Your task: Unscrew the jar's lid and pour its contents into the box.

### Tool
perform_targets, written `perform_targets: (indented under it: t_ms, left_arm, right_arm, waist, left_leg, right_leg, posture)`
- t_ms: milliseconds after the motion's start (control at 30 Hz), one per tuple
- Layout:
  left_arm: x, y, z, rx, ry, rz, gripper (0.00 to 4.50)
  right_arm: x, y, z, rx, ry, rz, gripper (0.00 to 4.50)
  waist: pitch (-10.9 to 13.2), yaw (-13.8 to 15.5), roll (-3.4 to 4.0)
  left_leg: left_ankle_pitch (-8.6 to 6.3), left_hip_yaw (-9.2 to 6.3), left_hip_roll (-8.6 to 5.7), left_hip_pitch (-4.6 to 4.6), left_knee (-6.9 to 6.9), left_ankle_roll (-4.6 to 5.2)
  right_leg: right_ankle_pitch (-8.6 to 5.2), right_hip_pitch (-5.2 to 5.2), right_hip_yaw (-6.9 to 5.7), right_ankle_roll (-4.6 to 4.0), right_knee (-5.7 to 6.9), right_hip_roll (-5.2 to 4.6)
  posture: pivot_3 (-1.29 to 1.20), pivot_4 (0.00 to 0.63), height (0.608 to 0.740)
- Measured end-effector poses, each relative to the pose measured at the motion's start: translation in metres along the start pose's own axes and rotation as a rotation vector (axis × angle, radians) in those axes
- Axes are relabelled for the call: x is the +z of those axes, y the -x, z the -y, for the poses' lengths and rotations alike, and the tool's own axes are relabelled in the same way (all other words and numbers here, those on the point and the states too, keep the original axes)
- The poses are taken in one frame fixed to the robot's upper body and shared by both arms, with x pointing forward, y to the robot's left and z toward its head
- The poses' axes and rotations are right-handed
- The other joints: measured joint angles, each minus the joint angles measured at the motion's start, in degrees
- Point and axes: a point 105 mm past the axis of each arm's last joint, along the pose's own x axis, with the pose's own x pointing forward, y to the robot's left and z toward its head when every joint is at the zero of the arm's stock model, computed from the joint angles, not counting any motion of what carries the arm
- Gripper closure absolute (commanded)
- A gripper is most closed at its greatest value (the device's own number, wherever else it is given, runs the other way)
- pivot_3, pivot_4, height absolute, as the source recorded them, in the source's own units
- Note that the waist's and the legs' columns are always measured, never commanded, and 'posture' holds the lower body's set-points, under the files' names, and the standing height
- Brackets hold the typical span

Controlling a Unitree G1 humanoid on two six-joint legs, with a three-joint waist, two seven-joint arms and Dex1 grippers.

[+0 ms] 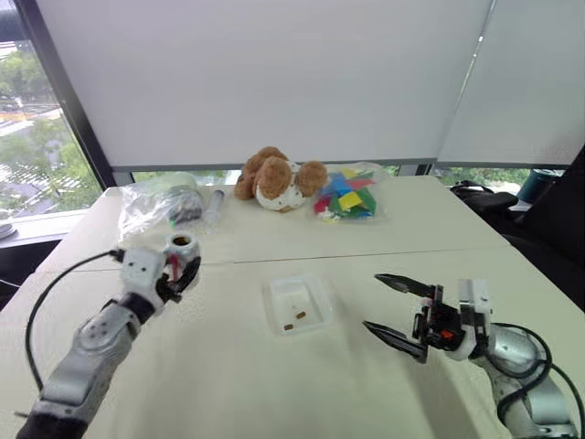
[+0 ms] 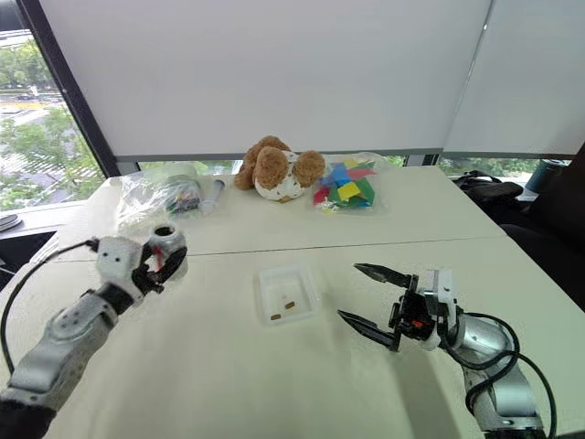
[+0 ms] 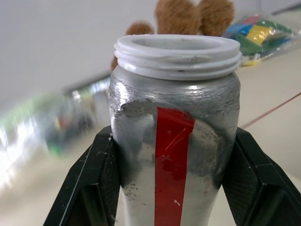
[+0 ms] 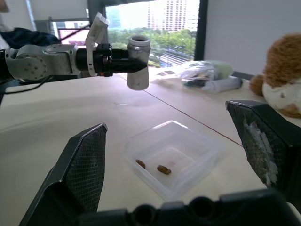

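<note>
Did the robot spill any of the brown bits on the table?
No spill shows. Two brown bits lie inside the box. The left gripper holds the open jar upright, off to one side.

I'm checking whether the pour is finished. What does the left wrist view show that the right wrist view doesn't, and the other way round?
Left wrist view alone: the jar's threaded white mouth and red stripe up close, with the left gripper's black fingers clamped on its sides, and the bag of coloured pieces.

Right wrist view alone: the box on the table with brown pellets lying in it, and the right gripper open.

Both: the lidless jar, upright, the stuffed toy and the clear bag behind.
</note>
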Motion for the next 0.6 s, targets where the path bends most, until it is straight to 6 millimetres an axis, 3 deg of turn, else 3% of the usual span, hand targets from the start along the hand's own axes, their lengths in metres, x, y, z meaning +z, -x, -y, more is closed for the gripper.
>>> perform_targets:
  t_ms: [233, 367, 600]
  left_arm:
    - [-0.018, 0.036, -0.038, 0.288, 0.14, 0.025, 2.26]
    - [-0.05, 0.053, -0.038, 0.377, 0.157, -0.017, 2.26]
    - [-0.054, 0.053, -0.032, 0.396, 0.101, 0.014, 2.26]
  right_arm:
    - [-0.002, -0.024, -0.013, 0.102, 0.031, 0.073, 0.08]
    - [-0.007, -0.031, -0.017, 0.122, 0.02, 0.078, 0.08]
    - [-0.006, -0.033, -0.015, 0.113, 0.024, 0.078, 0.08]
  waist:
    - [-0.06, 0.86, -0.08]
    - [-0.06, 1.32, -0.08]
    - [-0.11, 1.43, -0.1]
  left_leg:
    - [0.0, -0.04, -0.06, 0.03, 0.11, 0.0]
    - [0.0, -0.03, -0.07, 0.04, 0.11, 0.0]
    - [0.0, -0.03, -0.07, 0.04, 0.13, -0.01]
  right_leg:
    - [-0.01, 0.16, -0.04, -0.03, -0.05, -0.02]
    - [0.0, 0.16, -0.04, -0.05, -0.06, -0.01]
    - [-0.02, 0.19, -0.04, -0.12, -0.07, -0.01]
  posture:
    - [0.0, 0.15, 0.74]
    - [0.0, 0.15, 0.74]
    - [0.0, 0.15, 0.74]
